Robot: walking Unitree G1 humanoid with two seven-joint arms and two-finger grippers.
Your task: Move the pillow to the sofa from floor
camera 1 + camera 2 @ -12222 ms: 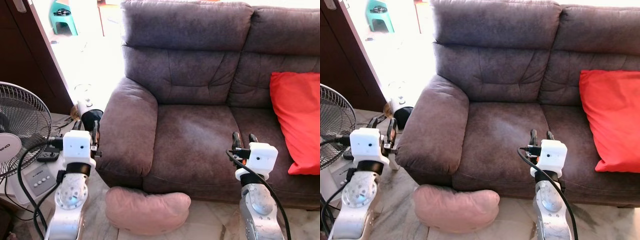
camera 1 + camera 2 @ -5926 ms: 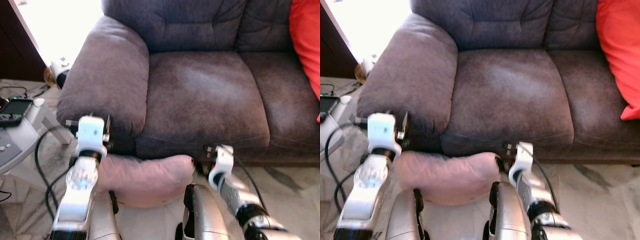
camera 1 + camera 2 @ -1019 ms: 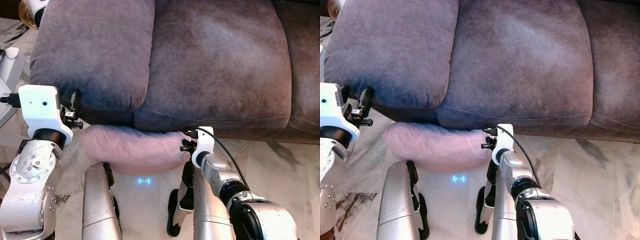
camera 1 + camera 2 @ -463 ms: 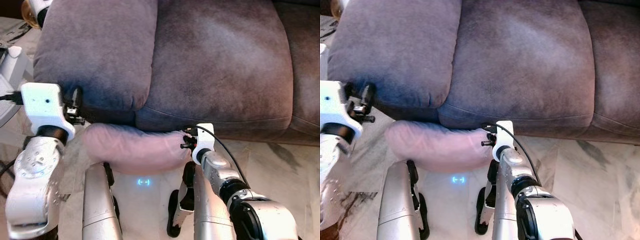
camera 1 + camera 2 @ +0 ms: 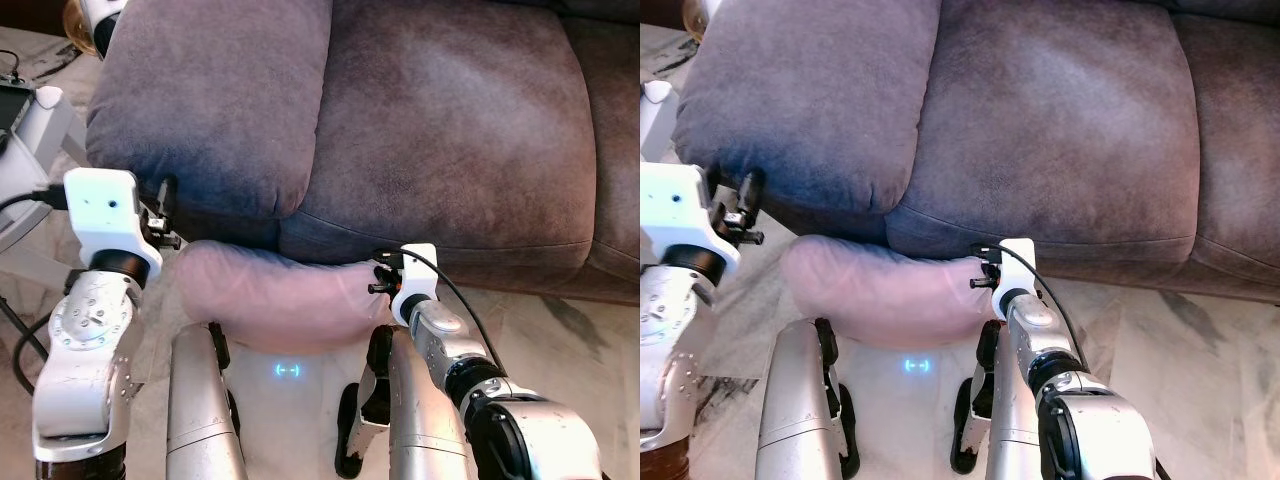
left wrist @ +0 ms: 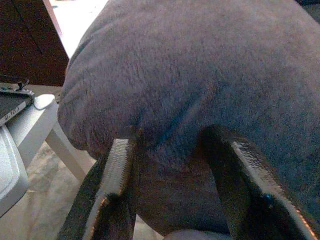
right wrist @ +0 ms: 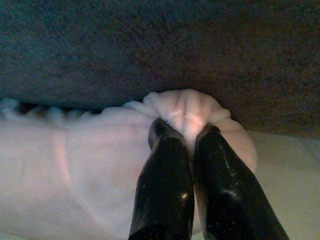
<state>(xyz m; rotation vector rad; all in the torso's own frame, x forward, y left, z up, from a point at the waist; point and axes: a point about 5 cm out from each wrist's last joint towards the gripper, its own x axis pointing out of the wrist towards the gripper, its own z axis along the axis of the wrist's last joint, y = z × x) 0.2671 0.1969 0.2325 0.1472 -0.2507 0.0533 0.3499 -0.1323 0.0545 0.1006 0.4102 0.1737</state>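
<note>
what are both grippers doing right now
Left gripper: open, by the sofa armrest.
Right gripper: shut on the pink pillow.

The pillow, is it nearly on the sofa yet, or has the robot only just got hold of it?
Only just. The right gripper has pinched one end of the pink pillow between its fingers. The left gripper is open beside the other end, under the sofa armrest, holding nothing. The pillow is low by the sofa's base; lifting and placing remain.
</note>
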